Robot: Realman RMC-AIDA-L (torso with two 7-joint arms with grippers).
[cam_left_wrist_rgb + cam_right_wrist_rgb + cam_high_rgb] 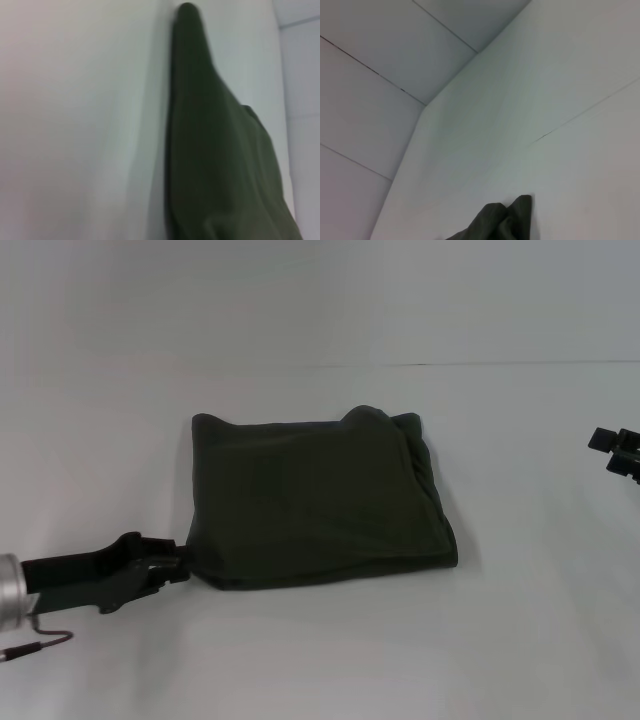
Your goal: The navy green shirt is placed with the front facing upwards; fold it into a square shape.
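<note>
The head view gives the whole scene: the shirt (318, 500) lies folded into a nearly square packet in the middle of the white table (520, 640), plain dark green on top. Its sides run almost parallel with the table edges. It is a little wider than deep, so its long axis goes from the robot's left to its right. The far right corner is bunched into small humps, and the right edge shows soft wrinkles. The left gripper (180, 565) lies low on the table at the near left corner of the shirt, with its tip touching or just meeting the cloth there; I cannot tell from this view if its fingers pinch the fabric or are loose. The right gripper (612, 447) is at the right edge of the picture, well apart from the shirt, and only partly visible, so its state is also unclear. The left wrist view shows something the head view does not: the shirt (220, 165) from very close, along its edge, as a thick layered fold rising from the table. The right wrist view shows only the bunched corner of the shirt (502, 222).
</note>
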